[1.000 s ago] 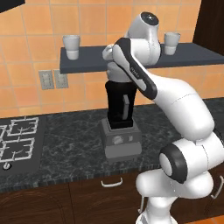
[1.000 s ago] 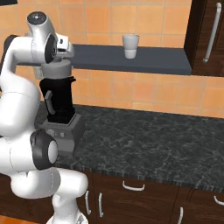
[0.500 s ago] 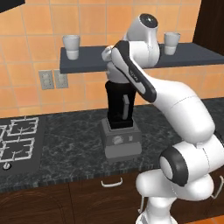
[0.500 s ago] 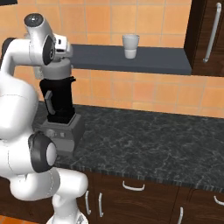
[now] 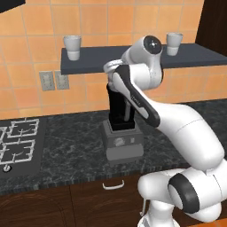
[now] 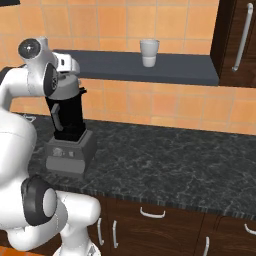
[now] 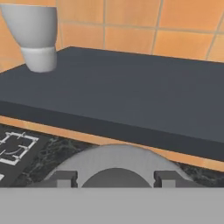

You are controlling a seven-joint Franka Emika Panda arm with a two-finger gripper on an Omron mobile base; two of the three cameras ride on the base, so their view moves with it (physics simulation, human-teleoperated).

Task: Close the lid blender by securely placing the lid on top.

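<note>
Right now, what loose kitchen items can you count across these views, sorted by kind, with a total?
Pale tapered cups on the shelf: 2 (one at its left end, one further right)
Blender: 1
Lid: 1, light grey, just in front of the gripper
Total: 4

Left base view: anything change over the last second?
Yes. The arm's wrist moved well down toward the blender; the gripper hovers over the lid, whose grasp I can't confirm. Blender, both cups and shelf unchanged.
</note>
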